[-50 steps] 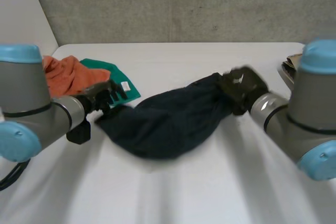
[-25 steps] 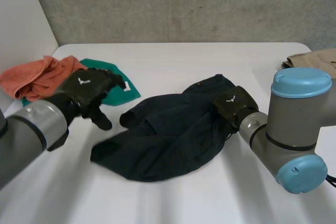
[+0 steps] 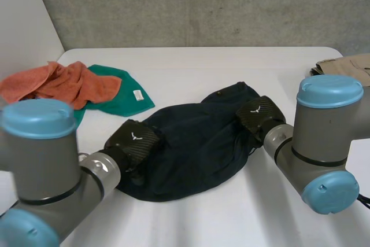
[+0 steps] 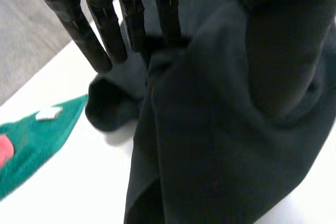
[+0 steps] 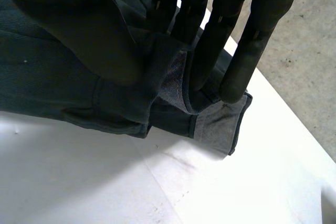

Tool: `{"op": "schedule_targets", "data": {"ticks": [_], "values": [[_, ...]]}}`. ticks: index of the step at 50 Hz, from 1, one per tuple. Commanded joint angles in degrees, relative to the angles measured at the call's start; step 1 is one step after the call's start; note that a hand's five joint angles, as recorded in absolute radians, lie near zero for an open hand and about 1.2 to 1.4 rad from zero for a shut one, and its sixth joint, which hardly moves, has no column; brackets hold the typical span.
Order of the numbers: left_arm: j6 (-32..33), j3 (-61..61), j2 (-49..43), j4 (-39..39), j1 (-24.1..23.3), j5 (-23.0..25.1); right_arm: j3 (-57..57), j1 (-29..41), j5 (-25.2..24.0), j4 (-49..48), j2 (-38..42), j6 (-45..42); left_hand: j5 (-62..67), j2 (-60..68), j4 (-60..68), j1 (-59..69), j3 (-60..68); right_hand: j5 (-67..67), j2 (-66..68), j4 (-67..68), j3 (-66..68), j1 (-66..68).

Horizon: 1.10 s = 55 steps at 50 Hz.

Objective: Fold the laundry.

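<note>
The dark garment [image 3: 191,143] is seen crumpled in the middle of the desk [image 3: 202,67]. Its long axis is laid across, from the left hand [image 3: 134,140] at the nearer left end to the right hand [image 3: 258,115] at the farther right end. So it is bracketed by both hands, one per end, and neither is clearly nearer.

In the right wrist view the hem [image 5: 220,124] is pinched between thumb and straight fingers [image 5: 210,51], i.e. this end is gripped. In the left wrist view the fingers [image 4: 100,45] are held straight and spread, w/ tips touching the cloth's edge. No pinch is made out there, so this hand is judged open.

Probably the left end must be grasped next, so that the garment can be stretched along its axis & laid flat. An orange cloth [image 3: 58,82] and a green cloth [image 3: 118,96] are lying further left, and a beige cloth [image 3: 344,65] is at the right edge.
</note>
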Motion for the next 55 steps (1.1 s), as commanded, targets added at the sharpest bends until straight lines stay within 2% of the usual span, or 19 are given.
{"op": "schedule_targets", "data": {"ticks": [1, 2, 3, 4, 9, 15, 19, 23, 29, 34, 39, 43, 46, 51, 54, 55], "values": [[4.0, 3.5, -7.3, 2.2, 0.6, -2.2, 1.7, -0.5, -0.4, -0.1, -1.8, 0.3, 16.1, 16.5, 16.2, 16.3, 16.4, 12.1, 13.1, 11.6, 12.1, 18.5], [4.1, 4.3, -7.6, 2.5, 0.6, -2.3, 2.2, -0.9, -0.5, -0.3, -2.4, 0.3, 35.6, 36.1, 35.7, 35.9, 35.9, 12.1, 13.1, 11.6, 12.1, 18.5], [4.0, 4.7, -7.6, 2.6, 0.7, -2.5, 2.4, -1.1, -0.6, -0.3, -2.7, 0.2, 47.3, 47.7, 47.4, 47.5, 47.6, 12.1, 13.1, 11.6, 12.1, 18.5], [3.8, 5.1, -7.4, 2.7, 0.7, -2.7, 2.6, -1.2, -0.7, -0.3, -3.0, 0.0, 53.6, 54.0, 53.7, 53.8, 53.9, 12.1, 13.1, 11.6, 12.1, 18.5], [0.1, 6.3, -3.1, 2.2, 0.2, -5.4, 3.9, -2.2, -1.4, 0.5, -6.0, -0.6, 53.6, 54.1, 53.7, 53.9, 53.9, 12.1, 13.1, 11.6, 12.1, 18.5], [-7.4, 10.2, 15.1, -3.0, 0.7, -7.1, 2.1, -4.3, -1.7, 5.4, -15.3, -7.3, 53.6, 54.1, 53.7, 53.9, 53.9, 12.1, 13.1, 11.6, 12.1, 18.5], [-11.5, 17.5, 25.0, -9.0, 3.2, -5.7, -4.8, -5.7, -1.9, 7.5, -22.0, -10.2, 53.6, 54.1, 53.7, 53.9, 53.9, 12.1, 13.1, 11.6, 12.1, 18.5], [-15.2, 26.3, 29.8, -16.6, 5.1, -2.7, -13.6, -6.3, -2.1, 11.8, -24.5, -9.4, 53.6, 54.1, 53.7, 53.9, 53.9, 12.1, 13.1, 11.6, 12.1, 18.5], [-22.0, 36.6, 24.8, -24.0, 7.0, -2.0, -22.5, -7.0, -2.5, 16.6, -21.7, -7.2, 53.6, 54.1, 53.7, 53.9, 53.9, 12.1, 13.1, 11.6, 12.1, 18.5], [-24.1, 38.8, 16.2, -27.7, 7.3, -2.3, -22.2, -5.9, -2.4, 17.4, -17.5, -6.3, 53.6, 54.1, 53.7, 53.9, 53.9, 12.1, 13.1, 11.6, 12.1, 18.5], [-24.0, 40.3, 5.3, -27.2, 7.2, -2.4, -19.3, -4.6, -2.4, 16.1, -11.7, -4.9, 53.6, 54.1, 53.7, 53.9, 53.9, 12.1, 13.1, 11.6, 12.1, 18.5], [-24.3, 46.1, -3.6, -26.3, 7.4, -2.4, -19.6, -4.3, -1.9, 10.5, -5.1, -3.3, 53.6, 54.1, 53.7, 53.9, 53.9, 12.1, 13.1, 11.6, 12.1, 18.5], [-24.3, 54.6, -8.9, -25.8, 7.7, -3.0, -22.8, -4.1, 0.1, 2.9, -1.0, -2.8, 53.6, 54.1, 53.7, 53.9, 53.9, 12.1, 13.1, 11.6, 12.1, 18.5], [-26.0, 68.6, -8.7, -21.5, 8.5, -6.4, -31.9, -4.1, 3.6, -11.4, 1.5, -3.4, 53.6, 54.1, 53.7, 53.9, 53.9, 12.1, 13.1, 11.6, 12.1, 18.5], [-28.3, 72.7, -6.4, -13.8, 9.4, -9.6, -36.7, -4.5, 2.7, -20.2, 1.5, -3.1, 53.6, 54.1, 53.7, 53.9, 53.9, 12.1, 13.1, 11.6, 12.1, 18.5], [-29.3, 72.7, -4.8, -9.3, 9.7, -10.4, -38.3, -4.7, 1.0, -23.8, 1.6, -2.7, 53.6, 54.1, 53.7, 53.9, 53.9, 12.1, 13.1, 11.6, 12.1, 18.5]]}}
